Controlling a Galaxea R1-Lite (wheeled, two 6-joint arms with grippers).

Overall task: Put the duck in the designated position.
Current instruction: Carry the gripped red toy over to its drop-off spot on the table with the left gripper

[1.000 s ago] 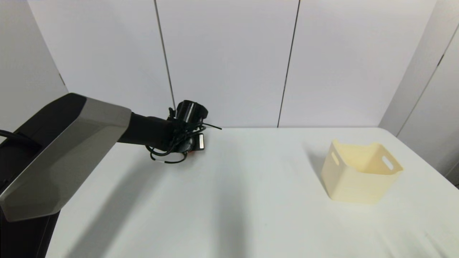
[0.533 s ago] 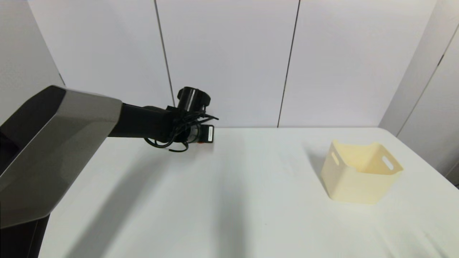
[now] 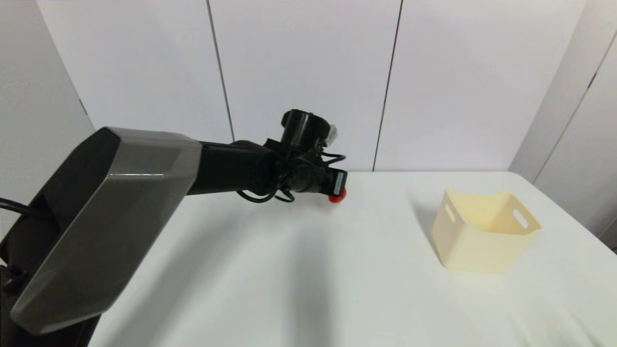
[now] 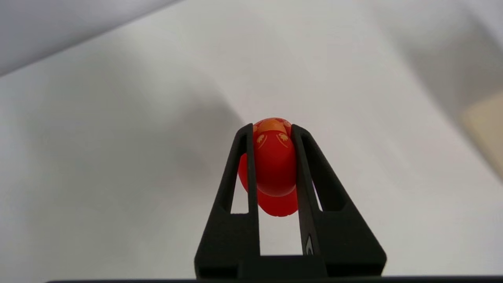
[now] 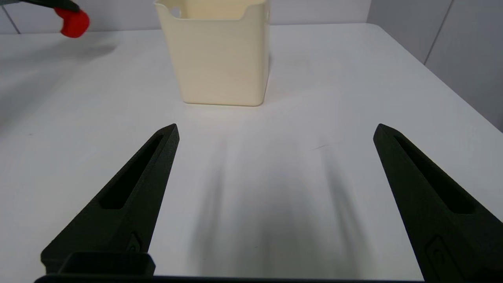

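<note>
Left pincer (image 4: 272, 135) gripping red duck (image 4: 273, 165) (aloft), cream bin (image 3: 484, 236) apart

No words, numbers or brand names can be read anywhere here. There's a small white label on the left arm's wrist (image 3: 339, 181), middle of the head view, but its print is too small to make out. Orange markings on the duck (image 4: 272, 165) spell nothing.
</note>
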